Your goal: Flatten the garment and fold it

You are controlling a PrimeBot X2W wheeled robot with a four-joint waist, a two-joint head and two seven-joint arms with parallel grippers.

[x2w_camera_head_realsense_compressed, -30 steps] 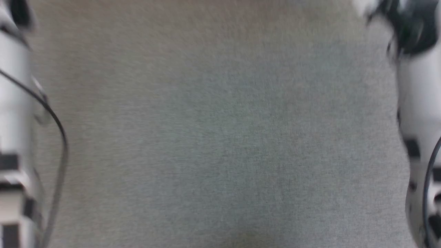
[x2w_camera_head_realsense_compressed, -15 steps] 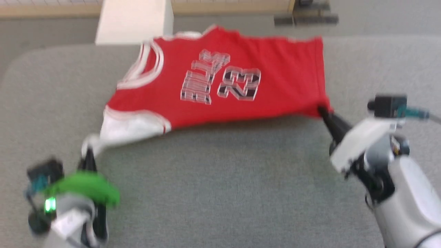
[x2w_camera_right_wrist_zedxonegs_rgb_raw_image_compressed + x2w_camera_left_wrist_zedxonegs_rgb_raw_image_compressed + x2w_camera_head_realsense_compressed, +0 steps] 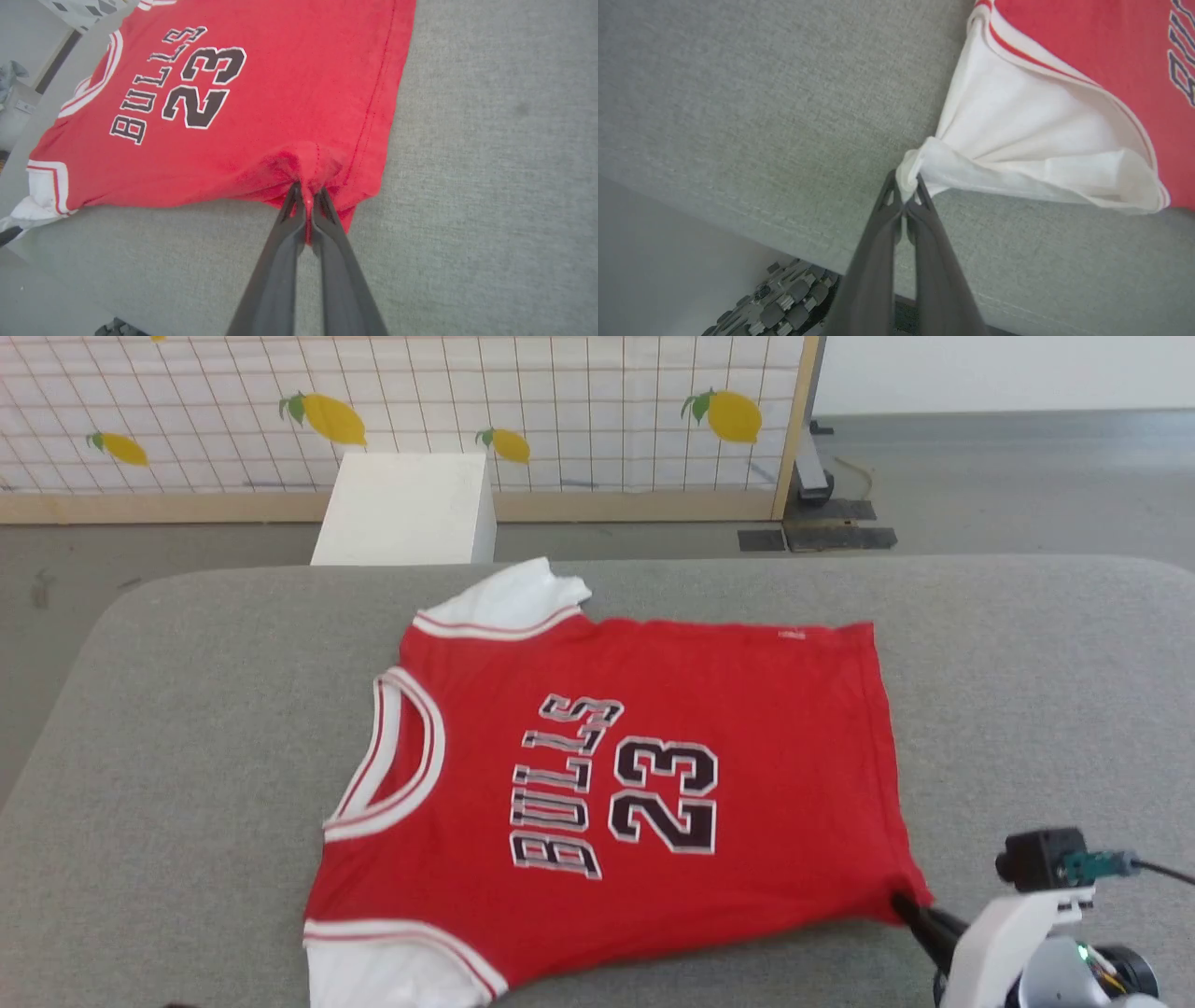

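In the head view, the red jersey-style T-shirt with white sleeves (image 3: 653, 756) lies print-up and mostly flat on the grey fabric-covered worktop (image 3: 187, 728). The right end effector (image 3: 904, 903) pinches its near hem corner, likely to pull it taut. In the left wrist view, the left end effector (image 3: 903, 186) is clamped on its near sleeve tip. The right wrist view shows fingers closed on bunched hem.

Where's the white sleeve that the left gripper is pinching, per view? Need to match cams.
Head view: white sleeve at the bottom edge, left of centre.
Left wrist view: white sleeve right of centre, its corner pinched in the shut left gripper.
Right wrist view: white sleeve at the far left edge, below the middle.
Shared landmark: BULLS lettering, next to that sleeve in all three.
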